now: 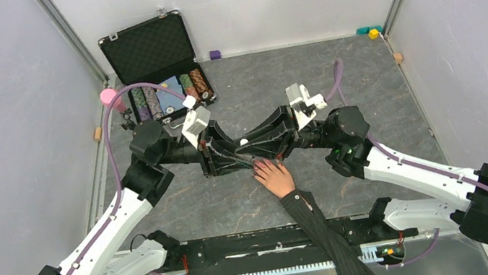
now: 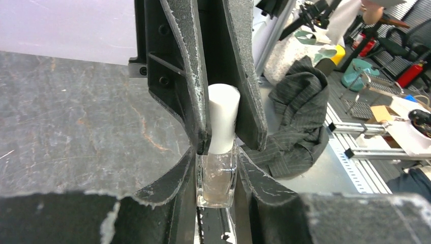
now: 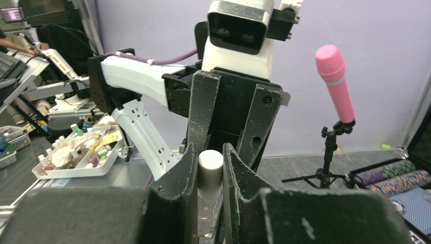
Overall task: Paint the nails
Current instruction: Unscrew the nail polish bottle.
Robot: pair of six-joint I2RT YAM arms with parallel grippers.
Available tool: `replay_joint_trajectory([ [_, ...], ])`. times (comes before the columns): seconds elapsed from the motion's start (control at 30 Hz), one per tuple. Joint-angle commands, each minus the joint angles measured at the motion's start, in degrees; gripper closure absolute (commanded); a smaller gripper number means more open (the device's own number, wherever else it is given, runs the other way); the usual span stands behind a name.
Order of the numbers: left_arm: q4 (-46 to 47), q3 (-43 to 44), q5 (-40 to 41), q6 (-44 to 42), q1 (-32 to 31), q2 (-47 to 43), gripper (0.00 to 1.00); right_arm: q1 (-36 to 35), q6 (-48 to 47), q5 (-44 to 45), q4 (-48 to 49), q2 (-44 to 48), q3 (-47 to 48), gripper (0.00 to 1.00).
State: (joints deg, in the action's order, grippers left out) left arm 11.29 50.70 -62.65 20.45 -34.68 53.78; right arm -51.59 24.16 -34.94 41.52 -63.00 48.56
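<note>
2 claws, 1 bottle (image 2: 216, 185).
I grip its body in the left claw (image 2: 217, 156), its cap (image 2: 222, 117) in the right claw (image 3: 209, 150); the nails (image 1: 259, 170) lie just nearside.

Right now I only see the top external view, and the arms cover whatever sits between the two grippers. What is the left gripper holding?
Observer: The left gripper is shut on the glass body of a small clear bottle.
Operator: And the right gripper?
Observer: The right gripper is clamped on the bottle's white cap.
Operator: Is the cap off?
Observer: No, in the left wrist view it sits on the bottle's neck.
</note>
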Motion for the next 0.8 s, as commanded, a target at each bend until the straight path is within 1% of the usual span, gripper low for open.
replay_joint_trajectory([
  [0.0,3.8,0.7,-2.0,6.1,-0.3,-1.0,0.98,-0.4,-3.5,-9.4,2.8,1.0,-2.1,1.00],
  [0.23,3.8,0.7,-1.6,6.5,-0.4,-0.5,0.98,-0.4,-3.5,-9.1,2.5,0.9,-2.1,1.00],
  [0.37,3.6,0.5,-0.4,6.0,-0.4,-0.7,0.98,-0.4,-4.4,-6.4,1.3,1.3,-2.3,1.00],
  [0.43,2.6,0.6,1.0,5.3,-0.5,-0.7,0.98,-0.4,-5.1,-3.6,-0.4,1.6,-2.1,1.00],
  [0.47,1.5,0.7,2.3,4.4,-0.5,-0.8,0.98,-0.5,-5.5,-2.3,-1.5,1.8,-1.9,0.97],
  [0.5,0.6,0.8,3.7,3.7,-0.4,-1.1,0.98,-0.4,-6.0,-1.3,-2.6,2.0,-1.8,0.90],
  [0.63,-3.1,1.1,8.6,0.8,-0.5,-1.8,0.98,-0.4,-7.3,5.5,-6.5,3.6,-2.1,0.53],
  [0.7,-5.0,1.4,11.2,-0.7,-0.4,-2.2,0.98,-0.4,-7.6,9.3,-8.6,4.3,-2.1,0.39],
  [0.73,-6.1,1.6,12.4,-1.5,-0.4,-2.3,0.98,-0.4,-7.6,12.0,-10.0,4.8,-2.0,0.33],
  [0.77,-7.4,2.0,13.7,-2.4,-0.4,-2.4,0.98,-0.4,-7.5,13.9,-11.1,5.3,-1.9,0.29],
])
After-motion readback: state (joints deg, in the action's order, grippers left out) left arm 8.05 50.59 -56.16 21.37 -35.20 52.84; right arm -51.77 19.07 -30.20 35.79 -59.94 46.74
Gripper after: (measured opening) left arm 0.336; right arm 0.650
